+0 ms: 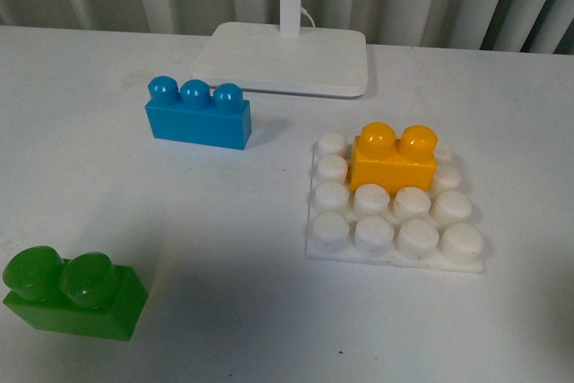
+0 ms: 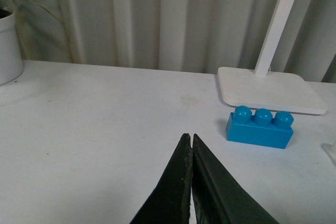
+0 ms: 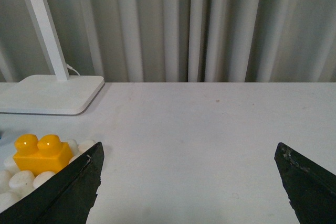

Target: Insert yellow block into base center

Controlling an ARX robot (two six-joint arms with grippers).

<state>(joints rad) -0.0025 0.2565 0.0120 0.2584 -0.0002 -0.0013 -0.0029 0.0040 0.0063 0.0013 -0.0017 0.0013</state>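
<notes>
With the right gripper (image 3: 189, 182) spread wide and empty, the yellow block (image 1: 394, 161) sitting far of centre on the base (image 1: 395, 262) may count as misplaced

You are looking at a plain white table (image 1: 134, 195), evenly lit with soft shadows. Behind its far edge hangs a pale grey pleated curtain (image 3: 210, 24). A white lamp stand (image 1: 282, 60) with a thin upright pole sits at the far middle. Far left, a white plant pot (image 2: 9, 45) holds green leaves.
</notes>
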